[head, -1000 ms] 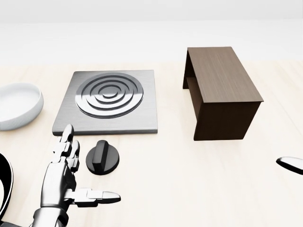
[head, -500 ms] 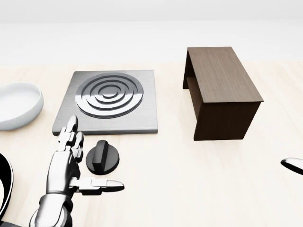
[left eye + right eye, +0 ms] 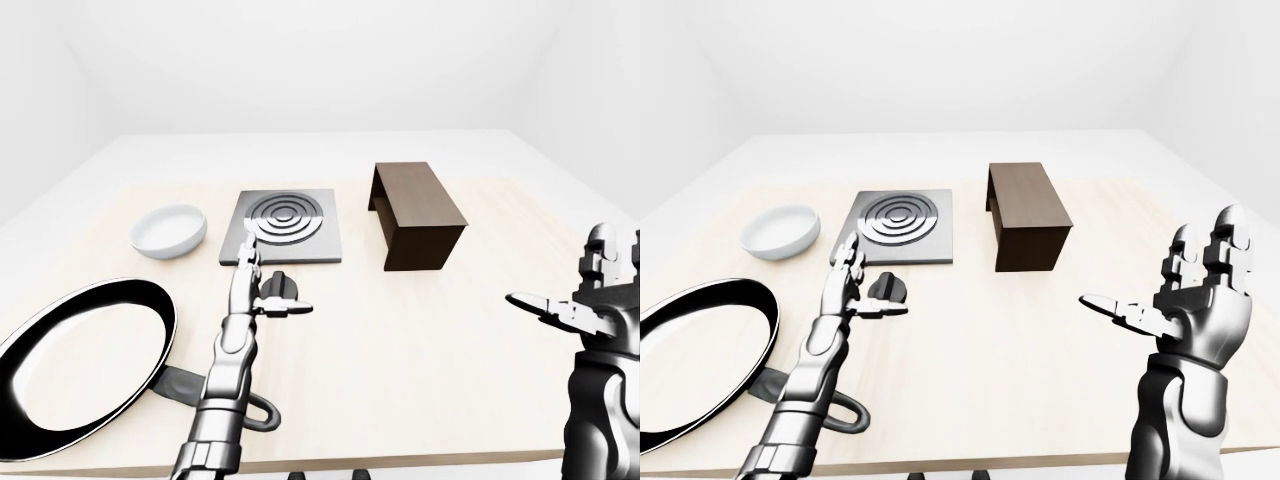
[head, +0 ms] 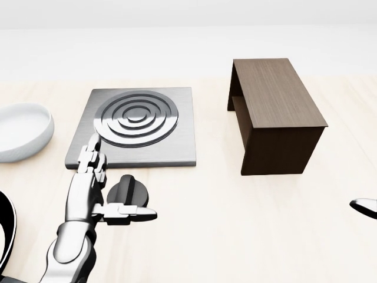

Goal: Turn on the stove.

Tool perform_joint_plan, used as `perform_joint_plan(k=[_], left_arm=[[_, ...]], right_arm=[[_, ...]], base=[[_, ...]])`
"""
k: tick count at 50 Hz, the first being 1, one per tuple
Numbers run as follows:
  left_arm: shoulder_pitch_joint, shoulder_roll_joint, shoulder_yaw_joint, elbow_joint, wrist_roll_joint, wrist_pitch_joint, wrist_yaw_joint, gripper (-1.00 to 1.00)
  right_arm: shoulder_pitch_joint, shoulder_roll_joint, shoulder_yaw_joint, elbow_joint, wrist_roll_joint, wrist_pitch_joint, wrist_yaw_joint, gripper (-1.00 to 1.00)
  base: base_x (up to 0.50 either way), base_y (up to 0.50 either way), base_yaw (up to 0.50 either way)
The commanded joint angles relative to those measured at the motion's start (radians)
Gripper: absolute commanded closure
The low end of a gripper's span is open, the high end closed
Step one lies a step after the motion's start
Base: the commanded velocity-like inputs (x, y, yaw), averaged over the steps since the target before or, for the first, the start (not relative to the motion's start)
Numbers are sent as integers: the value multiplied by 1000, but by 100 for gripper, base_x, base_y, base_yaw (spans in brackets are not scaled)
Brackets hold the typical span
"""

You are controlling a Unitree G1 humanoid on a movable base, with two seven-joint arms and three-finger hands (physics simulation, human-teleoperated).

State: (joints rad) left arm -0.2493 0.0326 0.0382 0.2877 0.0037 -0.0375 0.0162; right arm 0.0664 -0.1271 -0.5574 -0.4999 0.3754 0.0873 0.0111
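Since the earlier frame our left hand (image 4: 97,191) had advanced up the head view, fingers spread, thumb crossing the lower edge of the black knob (image 4: 130,191). We saw the stove (image 4: 134,127) lying just above the knob. Our right hand (image 3: 1195,290) hung open, well apart.

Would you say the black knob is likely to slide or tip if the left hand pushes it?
The knob looks squat and flat-based, so tipping seems unlikely. Its raised ridge probably gives the left hand purchase for twisting. Whether it is fixed to the table is unclear.
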Motion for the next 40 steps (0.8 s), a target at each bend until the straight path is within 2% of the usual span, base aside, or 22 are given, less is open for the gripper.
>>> perform_joint_plan(k=[1,14,33,40], left_arm=[[-15,0,-4,94,10,-50,1,-100],[7,-5,-12,165,36,-50,2,-100],[15,-13,-21,182,52,-50,4,-100],[42,-23,-35,168,65,-50,1,-100]], right_arm=[[2,3,2,7,-2,0,3,-100],[-2,0,5,13,-1,0,3,-100],[-3,-3,2,10,2,0,0,-100],[0,-2,1,13,2,0,4,-100]], base=[[0,0,0],[0,0,0],[0,0,0],[0,0,0]])
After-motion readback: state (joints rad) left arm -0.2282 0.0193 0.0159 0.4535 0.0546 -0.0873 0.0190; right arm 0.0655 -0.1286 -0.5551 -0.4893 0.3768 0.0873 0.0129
